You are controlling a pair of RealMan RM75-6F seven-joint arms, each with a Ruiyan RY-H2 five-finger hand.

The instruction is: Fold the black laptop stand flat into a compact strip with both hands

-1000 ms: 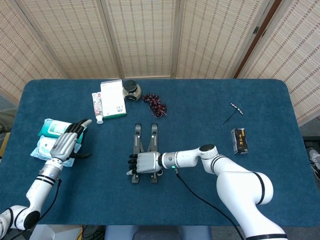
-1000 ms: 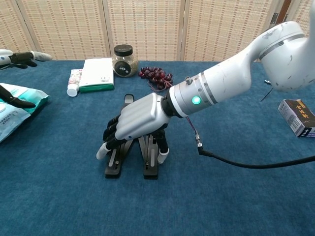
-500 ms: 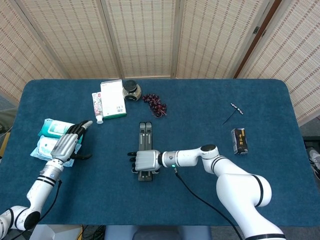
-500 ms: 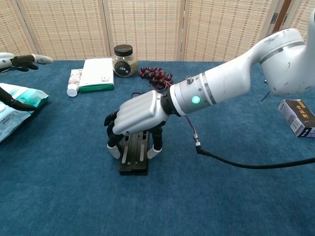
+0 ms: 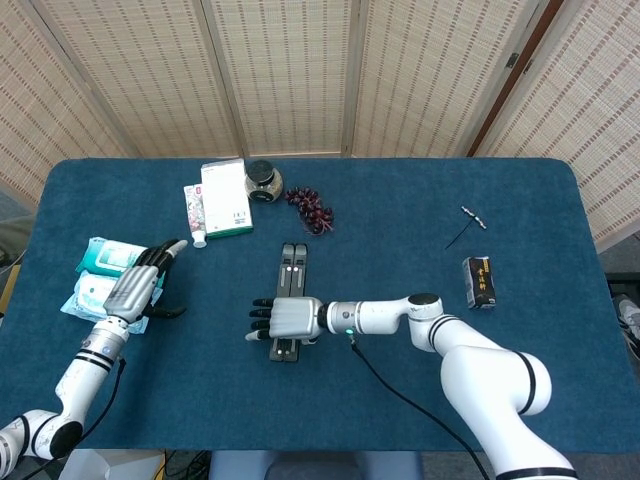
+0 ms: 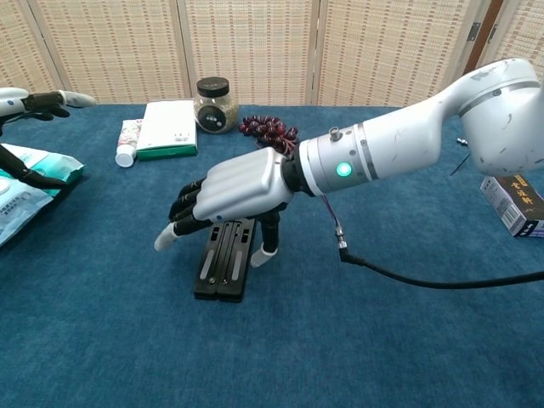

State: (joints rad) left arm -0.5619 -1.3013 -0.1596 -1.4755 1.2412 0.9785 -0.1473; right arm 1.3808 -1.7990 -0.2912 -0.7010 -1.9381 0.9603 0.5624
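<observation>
Stand (image 5: pixel 290 290) is flat on the blue table (image 5: pixel 400 220) right now, both black bars pressed side by side into one narrow strip, sitting around the middle of the cloth and pointing away from the robot. In the chest view you can see the strip (image 6: pixel 225 268) lying flat, no legs splayed.

The right hand (image 5: pixel 280 318) is over the near end of it, palm down, fingers spread out and stretched to the side. From the chest view (image 6: pixel 234 194) the hand sits a bit above the strip with the thumb pointing down beside it, and it isn't gripping anything. Can't really tell if the thumb tip touches the stand or not.

The left hand (image 5: pixel 140 285) is way off at the left side of the table, fingers apart, holding nothing, right by the teal wipes packs (image 5: pixel 95 275). Chest view only catches a few of its fingertips (image 6: pixel 34 102) at the frame edge.

Other stuff: a white and green box (image 5: pixel 225 197) with a tube (image 5: pixel 195 215) next to it, a small jar (image 5: pixel 264 181), a bunch of dark grapes (image 5: pixel 312 209), a small black box (image 5: pixel 480 281) on the right and a little corkscrew-looking thing (image 5: pixel 466 226) above it.
</observation>
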